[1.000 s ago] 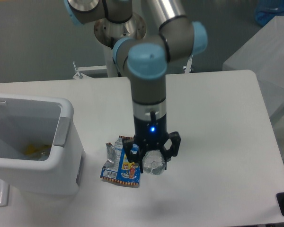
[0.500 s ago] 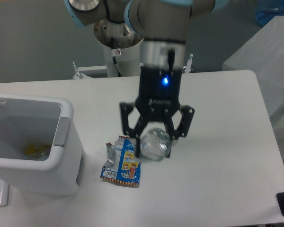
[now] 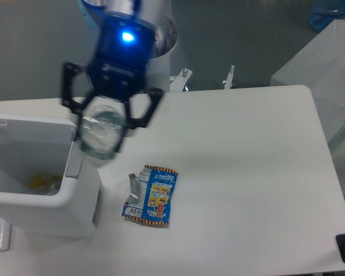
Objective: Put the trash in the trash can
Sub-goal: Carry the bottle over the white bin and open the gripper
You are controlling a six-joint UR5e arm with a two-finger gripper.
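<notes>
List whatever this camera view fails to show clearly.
- Bottle: motion-blurred in the gripper, so its label cannot be seen.
- Bin: its left part is cut off by the picture's edge; the yellow bits inside are too small to identify.
- Wrapper: its print is too small to read.
- Arm above the gripper: cut off by the top edge.

White table (image 3: 259, 172), grey floor (image 3: 34, 52) behind, even light.
</notes>
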